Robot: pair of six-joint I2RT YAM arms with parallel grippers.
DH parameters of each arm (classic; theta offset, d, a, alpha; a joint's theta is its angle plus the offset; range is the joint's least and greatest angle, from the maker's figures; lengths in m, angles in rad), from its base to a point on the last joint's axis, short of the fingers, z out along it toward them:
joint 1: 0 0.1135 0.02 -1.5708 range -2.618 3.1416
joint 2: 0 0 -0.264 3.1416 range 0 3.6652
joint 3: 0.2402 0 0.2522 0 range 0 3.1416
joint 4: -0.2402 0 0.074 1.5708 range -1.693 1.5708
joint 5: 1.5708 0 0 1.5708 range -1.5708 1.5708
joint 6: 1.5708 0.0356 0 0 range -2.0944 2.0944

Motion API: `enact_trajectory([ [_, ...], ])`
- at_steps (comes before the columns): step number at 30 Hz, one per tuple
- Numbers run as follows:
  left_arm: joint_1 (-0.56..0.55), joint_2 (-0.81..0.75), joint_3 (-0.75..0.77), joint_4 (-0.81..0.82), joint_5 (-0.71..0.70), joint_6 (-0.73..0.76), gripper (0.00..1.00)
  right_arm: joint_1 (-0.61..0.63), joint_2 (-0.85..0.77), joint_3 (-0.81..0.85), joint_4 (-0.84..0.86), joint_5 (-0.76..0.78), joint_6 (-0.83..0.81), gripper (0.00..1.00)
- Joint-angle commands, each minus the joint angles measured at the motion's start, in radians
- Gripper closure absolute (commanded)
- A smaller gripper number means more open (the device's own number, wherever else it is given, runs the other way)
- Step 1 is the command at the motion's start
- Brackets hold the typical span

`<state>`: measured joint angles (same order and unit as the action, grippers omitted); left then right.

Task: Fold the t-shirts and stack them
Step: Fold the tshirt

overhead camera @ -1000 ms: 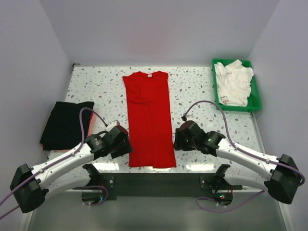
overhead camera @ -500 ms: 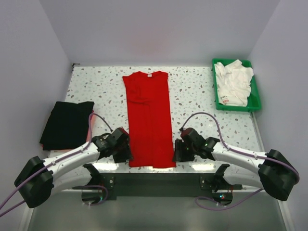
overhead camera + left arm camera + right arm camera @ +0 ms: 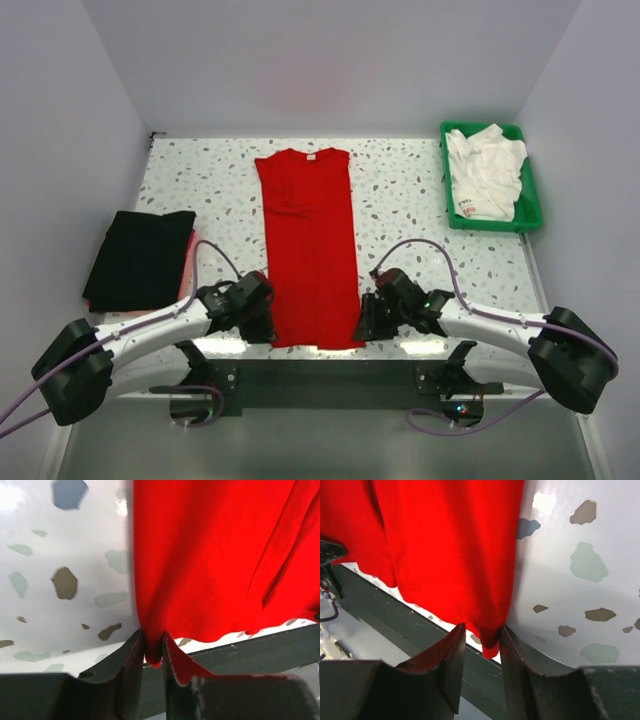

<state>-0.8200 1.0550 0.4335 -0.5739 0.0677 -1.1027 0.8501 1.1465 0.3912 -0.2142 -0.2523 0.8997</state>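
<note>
Left gripper [image 3: 152, 646] sat bottom centre of the left wrist view, jaws pinched together on the lower left corner of the red shirt [image 3: 210, 555]. Both fingers [image 3: 131, 672] pressed against the cloth, which bunched between them. The corner hung right at the near edge of the table [image 3: 60, 545].

Right gripper [image 3: 482, 636] sat bottom centre of the right wrist view, jaws around the shirt's lower right corner. One finger [image 3: 512, 662] touched the cloth and a thin gap showed at the other, so the jaws stood apart, not tight on it.

In the top view the red shirt lay flat as a long narrow strip down the middle of the frame, collar and white label at the far end, hem at the near edge between the two grippers. Sleeves looked folded in.

Black shirt [image 3: 135, 258] lay folded at centre left, well apart from the red one, with a pinkish edge showing along its right side.

White shirts [image 3: 485, 170] lay crumpled in the tray [image 3: 492, 225] at upper right, small red print visible near the tray's front.
</note>
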Motion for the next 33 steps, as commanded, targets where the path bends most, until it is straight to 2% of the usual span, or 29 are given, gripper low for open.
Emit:
enact_trajectory([
  [1,-0.048,0.02,-0.029,0.005,0.007,-0.049,0.75,0.0,0.035,-0.049,0.013,-0.018,0.018,0.64],
  [5,-0.064,0.001,-0.05,0.008,0.009,-0.085,0.87,0.0,0.012,-0.069,0.007,-0.019,0.016,0.73],
  [8,-0.073,-0.024,-0.042,-0.009,0.003,-0.098,1.0,0.001,-0.031,-0.072,-0.022,-0.016,0.008,0.82],
  [10,-0.091,-0.033,-0.035,-0.02,0.0,-0.106,1.0,0.001,-0.063,-0.071,-0.06,-0.005,-0.002,0.89],
  [15,-0.182,-0.053,0.008,-0.046,-0.034,-0.158,1.0,0.004,-0.18,-0.058,-0.146,-0.015,-0.025,0.96],
  [18,-0.225,-0.043,0.037,-0.053,-0.045,-0.169,1.0,0.013,-0.224,-0.031,-0.198,-0.021,-0.038,0.97],
  [21,-0.225,-0.052,0.097,-0.083,-0.106,-0.154,1.0,0.014,-0.24,0.056,-0.29,0.047,-0.085,0.97],
  [24,-0.185,-0.052,0.177,-0.096,-0.157,-0.103,1.0,0.015,-0.212,0.165,-0.327,0.133,-0.136,0.95],
  [27,-0.084,-0.021,0.24,-0.069,-0.144,-0.016,1.0,0.012,-0.119,0.276,-0.298,0.183,-0.177,0.95],
  [28,-0.033,-0.009,0.252,-0.055,-0.138,0.007,1.0,0.01,-0.046,0.308,-0.288,0.197,-0.197,0.95],
  [33,0.074,0.111,0.335,0.025,-0.121,0.099,1.0,-0.031,0.181,0.515,-0.202,0.226,-0.242,0.96],
])
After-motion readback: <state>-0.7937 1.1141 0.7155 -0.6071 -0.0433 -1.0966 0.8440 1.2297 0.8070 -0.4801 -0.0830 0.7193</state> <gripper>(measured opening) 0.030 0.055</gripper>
